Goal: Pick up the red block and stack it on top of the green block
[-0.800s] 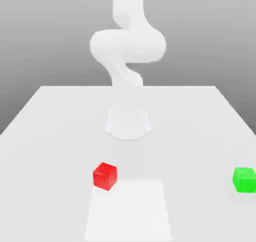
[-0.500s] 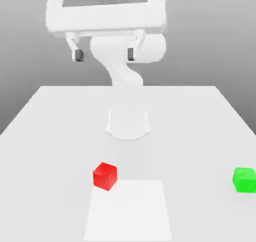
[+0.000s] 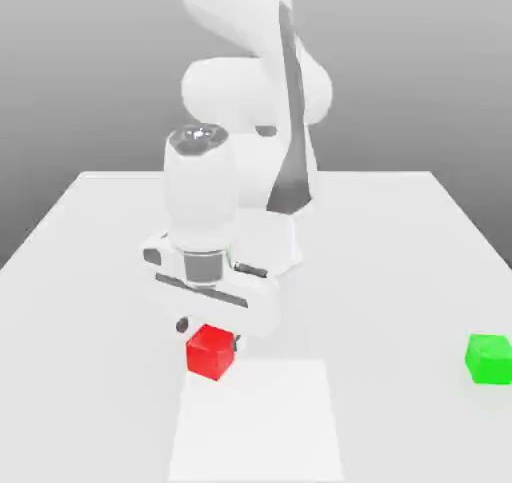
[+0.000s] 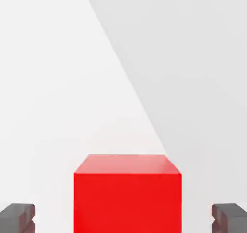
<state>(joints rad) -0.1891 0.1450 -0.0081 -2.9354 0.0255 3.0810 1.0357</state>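
Observation:
The red block (image 3: pixel 210 352) rests on the white table, near the front and a little toward the exterior view's left. My gripper (image 3: pixel 209 335) has come down right over it, open, with one dark fingertip (image 3: pixel 182 324) showing beside the cube. In the hand view the red block (image 4: pixel 127 193) lies between the two dark fingertips (image 4: pixel 17 218), with a gap on each side and no contact. The green block (image 3: pixel 489 358) sits apart at the exterior view's right edge of the table.
The arm's round white base (image 3: pixel 272 243) stands on the table (image 3: pixel 400 251) behind the gripper. A brighter square patch (image 3: pixel 257 421) marks the table surface just in front of the red block.
The hand has dropped from high above the table down to the red block, and its fingers now flank the cube. Neither block has moved.

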